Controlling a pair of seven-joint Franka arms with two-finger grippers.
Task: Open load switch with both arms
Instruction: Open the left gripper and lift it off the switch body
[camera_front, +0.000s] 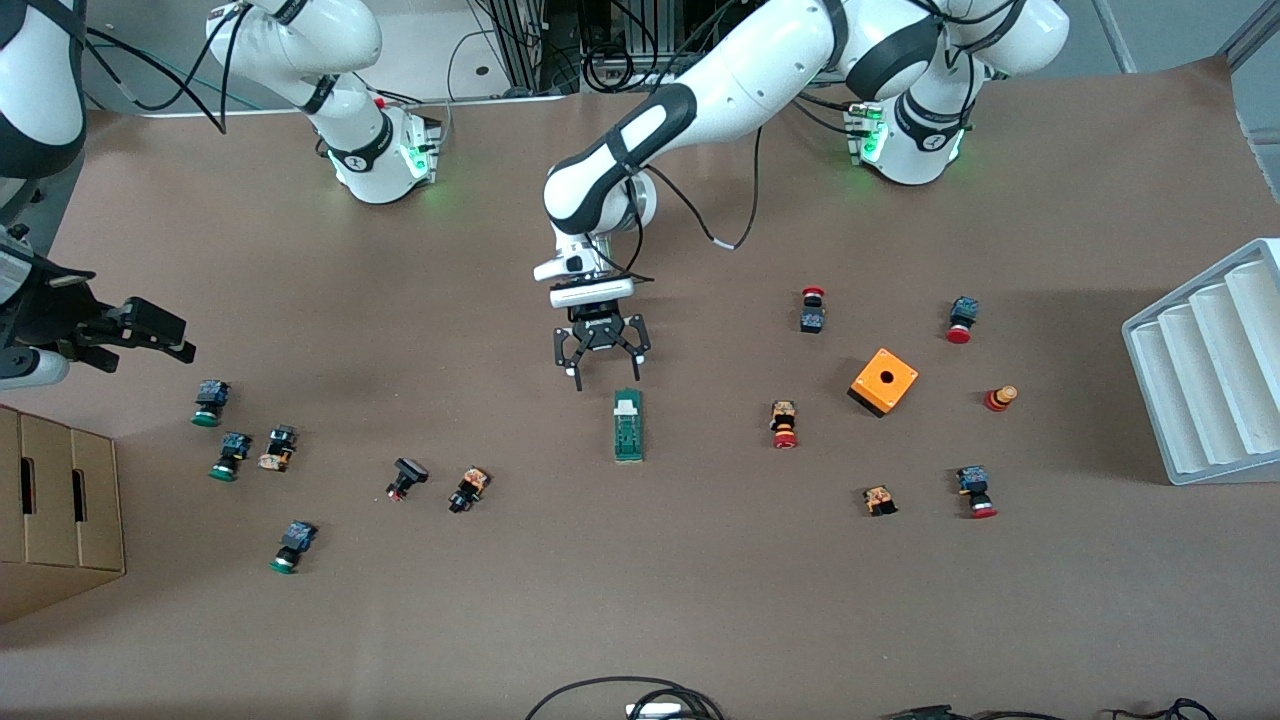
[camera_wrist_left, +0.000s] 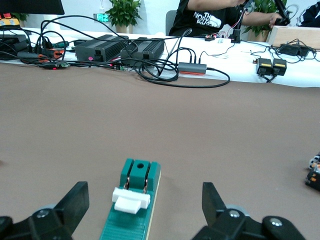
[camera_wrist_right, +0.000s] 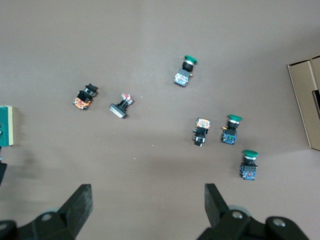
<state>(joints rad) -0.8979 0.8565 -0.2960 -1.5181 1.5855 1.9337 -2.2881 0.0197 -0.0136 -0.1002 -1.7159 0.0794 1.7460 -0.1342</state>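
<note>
Cut off at the edges

The load switch (camera_wrist_left: 131, 210) is cropped in both wrist views; the cardboard box (camera_front: 55, 510) is clipped, and button markings cannot be read.

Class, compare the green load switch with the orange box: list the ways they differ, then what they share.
The load switch is long, slim and green with a white end piece; the orange box is a squat cube with a round hole on top. The switch lies by the open left gripper; the box sits toward the left arm's end. Both rest on the table.
</note>
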